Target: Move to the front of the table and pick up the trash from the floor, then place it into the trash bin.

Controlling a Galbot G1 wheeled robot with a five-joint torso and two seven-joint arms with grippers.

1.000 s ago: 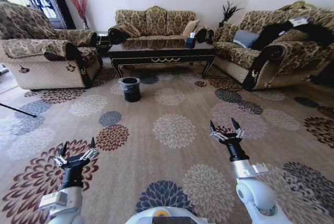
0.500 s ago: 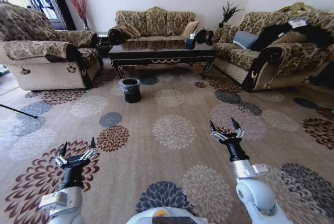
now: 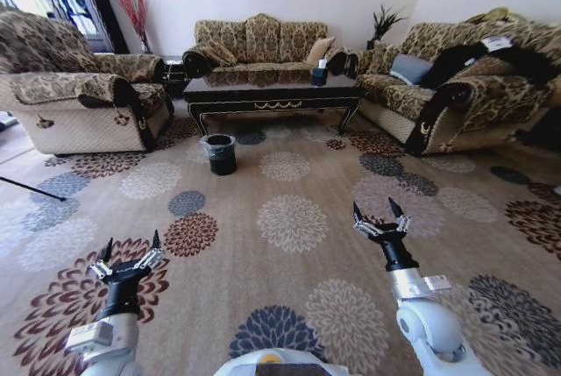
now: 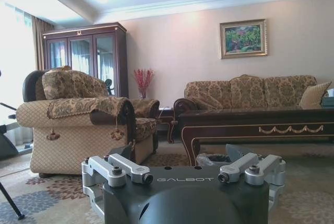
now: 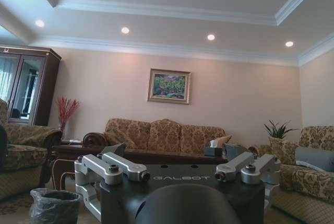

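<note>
we held our left gripper [image 3: 129,253] low in front of us on the left, fingers spread wide and holding nothing, pointing forward over a brown flower medallion of the floor [image 3: 289,174]. our right gripper [image 3: 379,216] sat a little farther ahead on the right, its fingers also spread wide and empty, the arm angled up from a pale rounded joint at the bottom of the head view. both arms hung above the carpet without touching it.

between the grippers and the furniture a broad stretch of patterned carpet lay open, with nothing standing on it along the middle. the trash bin [image 3: 220,152] stood on the carpet ahead and slightly left, just in front of the left end of the table [image 3: 272,91], its clear liner folded over the rim. in the right wrist view the trash bin [image 5: 55,205] appeared low at the edge, and in the left wrist view the table [image 4: 255,125] stretched across behind our own gripper body.

we could not make out the trash on the floor at that range; any small bits were lost in the carpet pattern.

the room closed in around the table: an armchair [image 3: 79,95] on the left, a sofa [image 3: 259,39] behind the table, and a longer sofa [image 3: 465,78] on the right with dark cloth draped over it. a small tissue box [image 3: 320,69] sat on the table's right part. a thin dark rod [image 3: 31,188] crossed the carpet at the far left edge.
</note>
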